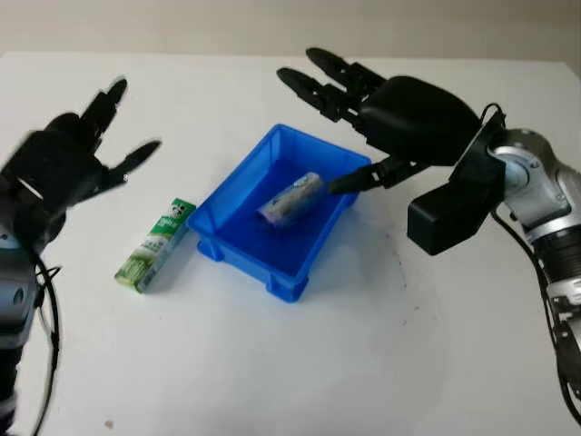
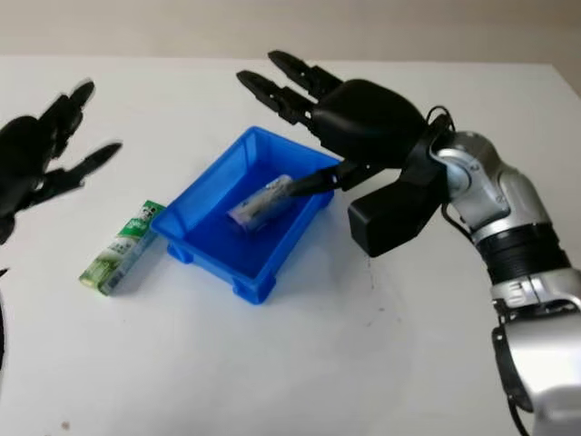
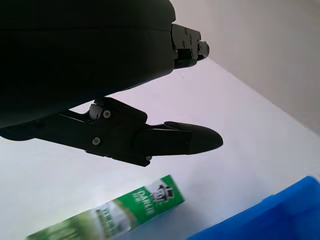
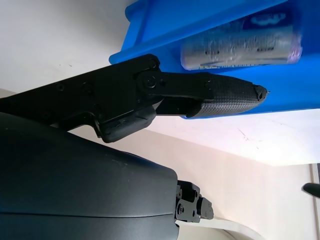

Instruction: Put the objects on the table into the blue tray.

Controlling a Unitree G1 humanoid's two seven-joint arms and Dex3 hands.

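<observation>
- A blue tray (image 1: 238, 195) is seen on the white tabletop (image 1: 381, 363), near its middle, turned at an angle to the tabletop's edges.
- A silvery wrapped roll (image 1: 290, 199) with blue print is seen lying on its side inside the tray, on the tray floor.
- A green and white box (image 1: 156, 244) is seen lying flat on the tabletop just beside the tray's left wall; no contact between the two can be made out.
- The right hand (image 1: 363, 104) is held above the far right corner of the tray, open and holding nothing; one finger is pointed down toward the roll's end, and whether the roll is touched cannot be told.
- In the right wrist view, that textured fingertip (image 4: 235, 97) is seen against the tray's blue wall, beside the roll (image 4: 240, 42).
- The left hand (image 1: 68, 159) is held open above the tabletop to the left of the box, apart from it, holding nothing.
- In the left wrist view, the box (image 3: 115, 215) is seen beneath a black finger (image 3: 170, 140), with a corner of the tray (image 3: 270, 217) nearby.
</observation>
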